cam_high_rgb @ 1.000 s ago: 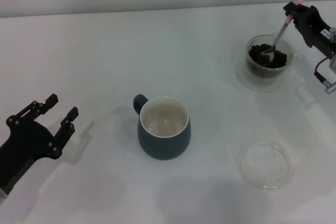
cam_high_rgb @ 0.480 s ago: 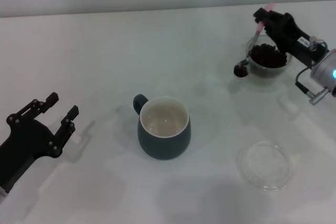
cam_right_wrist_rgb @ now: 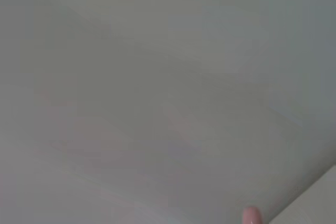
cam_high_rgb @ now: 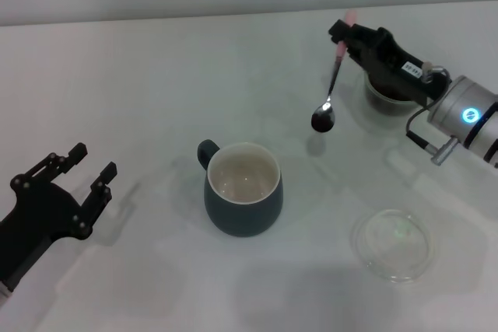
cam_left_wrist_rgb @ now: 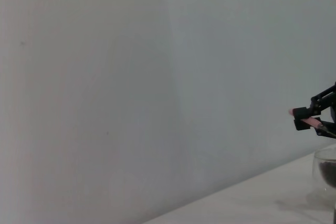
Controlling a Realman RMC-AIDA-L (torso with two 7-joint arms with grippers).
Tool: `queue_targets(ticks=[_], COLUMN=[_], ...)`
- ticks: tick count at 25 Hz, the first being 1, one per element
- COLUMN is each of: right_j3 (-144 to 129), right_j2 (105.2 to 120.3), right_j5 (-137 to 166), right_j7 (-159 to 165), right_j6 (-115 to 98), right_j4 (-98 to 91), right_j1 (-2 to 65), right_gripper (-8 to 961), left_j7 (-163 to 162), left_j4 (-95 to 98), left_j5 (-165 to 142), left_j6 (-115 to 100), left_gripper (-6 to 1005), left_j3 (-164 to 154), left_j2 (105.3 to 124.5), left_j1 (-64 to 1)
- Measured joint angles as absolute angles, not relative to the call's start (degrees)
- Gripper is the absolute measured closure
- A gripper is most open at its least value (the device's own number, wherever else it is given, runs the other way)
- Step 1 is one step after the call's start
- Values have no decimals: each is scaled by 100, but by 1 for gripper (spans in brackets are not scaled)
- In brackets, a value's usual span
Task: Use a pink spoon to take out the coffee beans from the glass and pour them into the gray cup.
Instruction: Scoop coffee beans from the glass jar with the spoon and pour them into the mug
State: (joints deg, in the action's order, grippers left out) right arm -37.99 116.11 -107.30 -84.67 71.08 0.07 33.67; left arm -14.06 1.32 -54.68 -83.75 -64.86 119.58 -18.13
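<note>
The pink spoon [cam_high_rgb: 333, 79] hangs below the right hand [cam_high_rgb: 348, 39], which pinches its handle; its bowl carries coffee beans [cam_high_rgb: 323, 120] between the glass [cam_high_rgb: 387, 92] and gray cup [cam_high_rgb: 243, 189]. The left hand [cam_high_rgb: 87, 167] rests open, near left.

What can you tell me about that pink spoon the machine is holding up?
The pink spoon is a slim teaspoon with a pale pink handle and a shiny metal neck and bowl. The right gripper holds it by the handle, so it hangs almost upright, bowl down, with the handle tip poking out above the fingers. The bowl looks dark, seemingly loaded with coffee beans. It is in the air between the glass and the gray cup, touching neither.
</note>
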Motion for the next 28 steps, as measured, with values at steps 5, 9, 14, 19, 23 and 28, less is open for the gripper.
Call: queue_targets(ticks=[5, 9, 14, 19, 23, 28], right_j3=[-3951, -4023, -4077, -4046, -4034, -3955], right_j2=[11618, 11618, 11619, 11618, 11619, 11618], right_j5=[-10712, -10618, -10509, -10374, -10357, -10155], right_j7=[-8512, -8520, -8606, -8702, -8834, -9076], right_j6=[7278, 7384, 7447, 7461, 7461, 7431], right_j4=[147, 203, 471, 689, 840, 926], right_j1=[3427, 3506, 3693, 3897, 4037, 4225], right_gripper=[810, 810, 810, 810, 810, 810], left_j7=[-1396, -1272, -1250, -1248, -1248, -1248], left_j4=[117, 17, -17, -18, -18, -18], left_j5=[-5485, -5464, -5469, -5486, -5468, -5453], left_j6=[-8375, -8375, -8375, -8381, -8387, -8403], left_gripper=[537, 538, 539, 538, 537, 539], left_j3=[-6486, -6486, -6486, -6490, -6489, -6463], left_j2=[11962, 11965, 11971, 11971, 11968, 11956], left_j1=[-1802, -1784, -1784, -1763, -1688, -1597])
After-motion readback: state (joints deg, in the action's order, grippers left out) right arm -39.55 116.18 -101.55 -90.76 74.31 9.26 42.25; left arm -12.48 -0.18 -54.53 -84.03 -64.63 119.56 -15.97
